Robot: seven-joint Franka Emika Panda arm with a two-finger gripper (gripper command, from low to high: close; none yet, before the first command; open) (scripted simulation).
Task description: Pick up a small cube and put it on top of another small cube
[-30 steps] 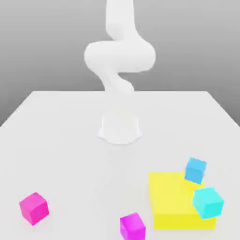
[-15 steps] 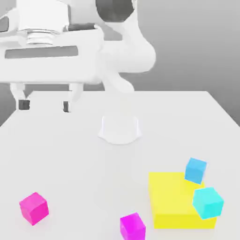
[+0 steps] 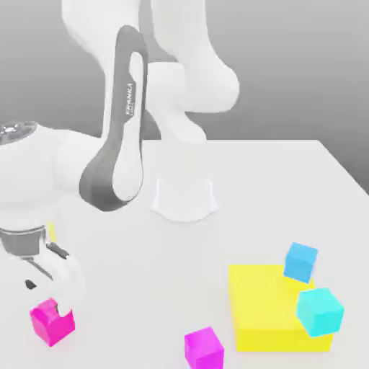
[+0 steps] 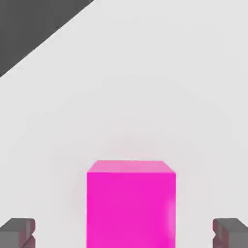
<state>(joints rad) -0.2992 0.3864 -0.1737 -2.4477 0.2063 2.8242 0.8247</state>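
Magenta small cube [image 3: 52,322] lower left of exterior frame, on table [image 3: 274,180], bracketed by spread-apart gripper [image 3: 50,288] pads [image 4: 18,231], not clamped yet; second magenta cube [image 3: 204,348] bottom centre, apart; grasp, lift, stacking all left; "FRANKA" readable on arm [image 3: 128,101].

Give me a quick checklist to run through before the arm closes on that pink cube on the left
1. Tool open: ok, fingertips stand wide apart.
2. Small bright magenta cube centred between the fingertips: ok in the hand view, with a gap on each side.
3. Nothing held already: ok.
4. Tool low enough to grip the cube's sides: cannot tell; in the exterior view a finger overlaps the cube.
5. Second magenta cube free as the stacking target: ok, it sits alone on the white table.
6. Large flat yellow block and the blue and cyan cubes away from the grasp: ok.
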